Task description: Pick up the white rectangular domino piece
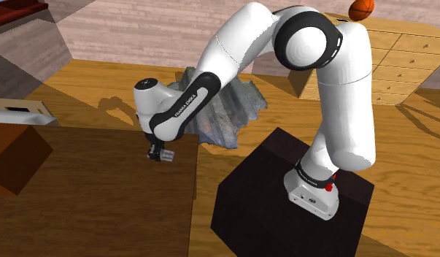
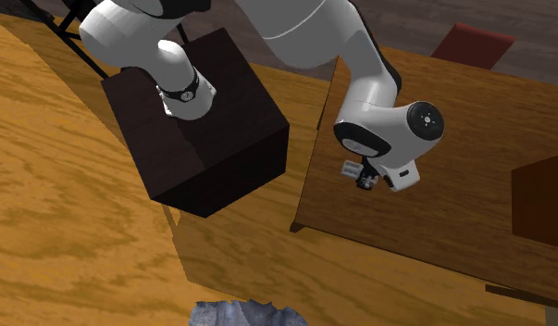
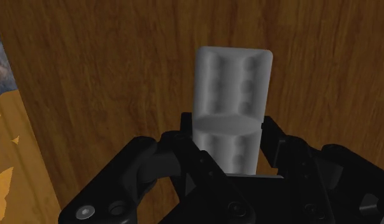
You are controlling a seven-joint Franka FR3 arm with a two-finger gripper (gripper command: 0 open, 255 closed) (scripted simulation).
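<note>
You see the domino (image 3: 234, 89), a pale grey rounded rectangle with dimpled pips. The gripper (image 3: 227, 145) clasps its middle, over the wooden table (image 3: 120, 63).

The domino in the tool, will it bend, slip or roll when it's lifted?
The domino looks like a stiff, blocky slab, so it probably won't bend. Its rounded, smooth-looking edges might let it slip a little, though the tool clasps it about its middle, so it should hang balanced. Flat-faced, it's unlikely to roll.
</note>
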